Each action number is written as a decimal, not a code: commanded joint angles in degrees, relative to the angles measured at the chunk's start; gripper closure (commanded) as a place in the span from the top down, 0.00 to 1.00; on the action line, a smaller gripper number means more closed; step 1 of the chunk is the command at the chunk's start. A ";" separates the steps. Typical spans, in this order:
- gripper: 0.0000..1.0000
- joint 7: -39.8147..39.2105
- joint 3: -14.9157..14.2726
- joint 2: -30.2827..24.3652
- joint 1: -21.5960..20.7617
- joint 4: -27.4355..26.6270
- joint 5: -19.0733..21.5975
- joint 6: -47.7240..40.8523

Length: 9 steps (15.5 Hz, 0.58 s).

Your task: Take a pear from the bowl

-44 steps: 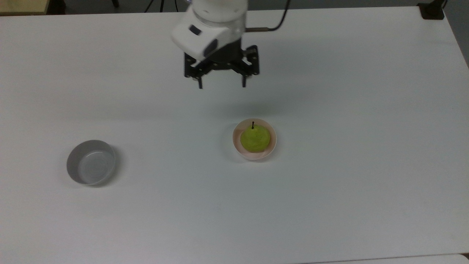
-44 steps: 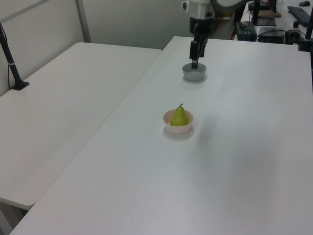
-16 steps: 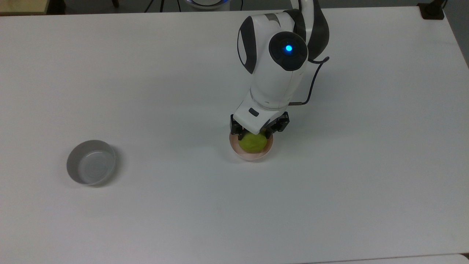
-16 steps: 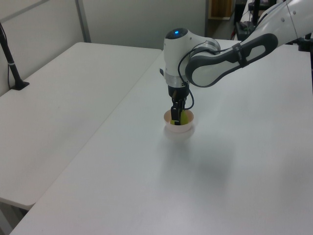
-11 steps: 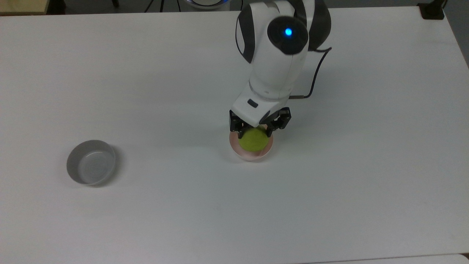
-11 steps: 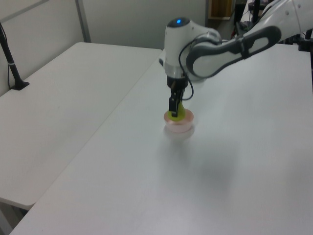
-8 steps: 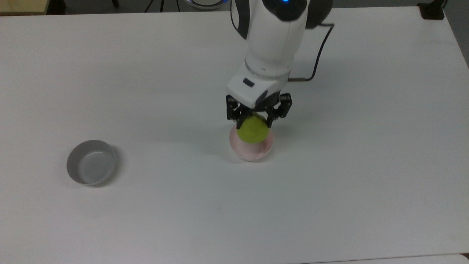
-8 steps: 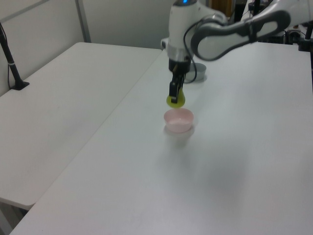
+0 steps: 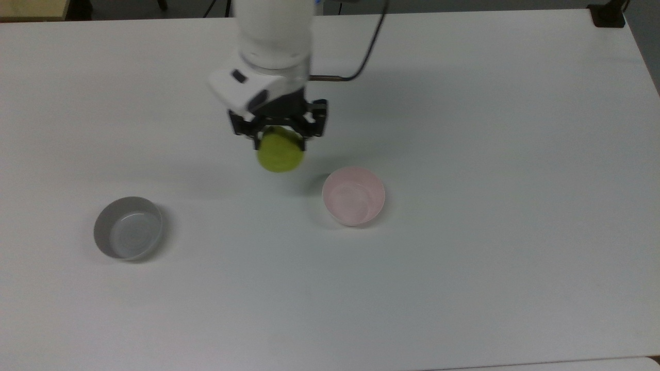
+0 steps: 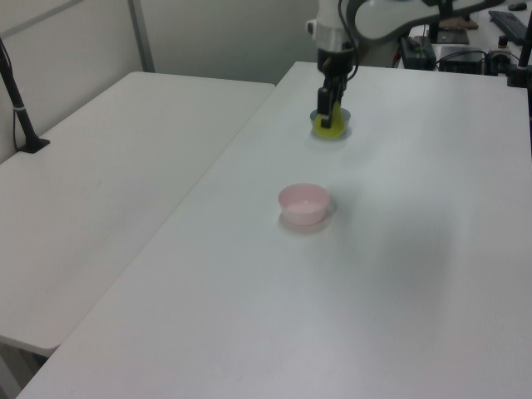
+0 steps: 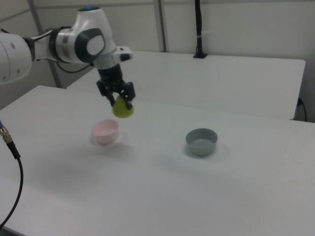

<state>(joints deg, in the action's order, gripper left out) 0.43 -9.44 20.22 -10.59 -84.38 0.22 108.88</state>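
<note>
Seen left to right in the top view: a grey bowl [image 9: 128, 228] sits on the white surface [image 9: 464, 283] well off to the lower left of my gripper [image 9: 279, 138]; then comes my gripper itself, raised clear of the surface and pinching the pear [image 9: 280, 152] between its two black fingers; then, below and to the top view's right of my gripper, the pink bowl [image 9: 353, 196], which now holds nothing.

The relation that matters is simple: the pear hangs directly beneath my gripper, its broad rounded bottom pointing down and its narrow stem end tucked up between the fingers, so its long axis runs roughly vertical, in line with my wrist. The right view bears this out, with the pear [image 11: 123, 109] dangling under my gripper [image 11: 119, 100] and well above the pink bowl [image 11: 105, 132], which lies below and a little to the right view's left. In the left view the pear [image 10: 329, 126] appears in front of the grey bowl [image 10: 342, 118] only because of the angle.

The pear is a yellow-green fruit with a matte, faintly speckled skin, plump at the base; its stem is hidden by my fingers. It looks firm and light, and I judge my hold to be secure.

By my reading the pickup is done: the fruit is out of the bowl and airborne, with only a steady hold left to keep.
</note>
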 commanded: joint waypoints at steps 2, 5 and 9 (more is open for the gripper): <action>0.52 -5.26 1.53 -1.68 8.47 -3.77 -3.55 -0.25; 0.53 -5.35 1.53 2.00 9.54 -3.60 -6.19 0.45; 0.53 -4.65 1.44 7.01 9.45 -3.77 -6.28 3.61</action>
<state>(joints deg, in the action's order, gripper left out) -4.76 -8.58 24.14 -0.94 -87.84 -4.81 109.89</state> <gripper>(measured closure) 0.251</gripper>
